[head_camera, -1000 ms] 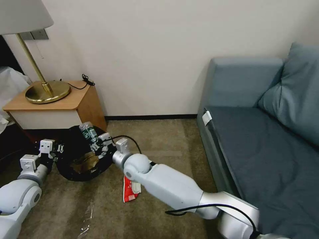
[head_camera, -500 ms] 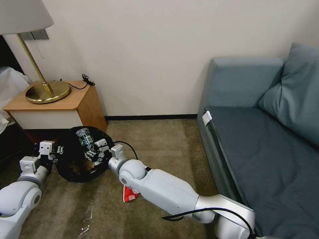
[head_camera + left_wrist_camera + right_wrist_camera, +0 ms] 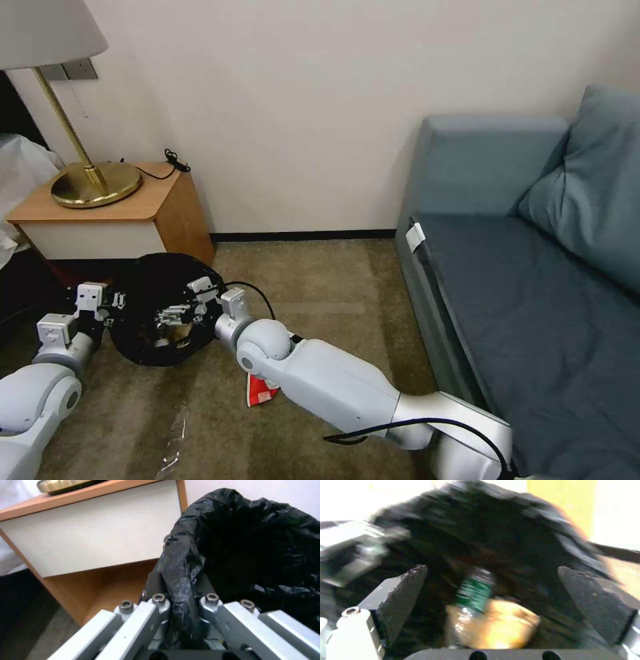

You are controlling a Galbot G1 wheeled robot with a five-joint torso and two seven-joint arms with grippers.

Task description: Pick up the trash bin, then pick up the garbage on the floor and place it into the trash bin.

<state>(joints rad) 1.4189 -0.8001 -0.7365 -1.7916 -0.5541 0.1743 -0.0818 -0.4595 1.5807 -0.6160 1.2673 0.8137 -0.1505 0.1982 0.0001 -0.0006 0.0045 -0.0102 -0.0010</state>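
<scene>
Your trash bin [image 3: 143,303] sits tipped, mouth facing the robot, at the nightstand's [image 3: 113,213] foot, with open floor [image 3: 320,293] stretching toward the sofa [image 3: 507,293] at three o'clock. Your left gripper [image 3: 181,610] is clamped on the bag-covered rim. Your right gripper [image 3: 175,315] hangs inside the mouth, fingers [image 3: 400,590] spread and empty. The right wrist camera shows you the green-labelled bottle [image 3: 475,592] lying lengthwise inside, against something yellow-brown. A red-and-white wrapper [image 3: 257,393] lies on the carpet under your right arm.

Red-and-white wrapper [image 3: 259,393] half hidden under right arm; bottle [image 3: 474,590] blurred.
</scene>
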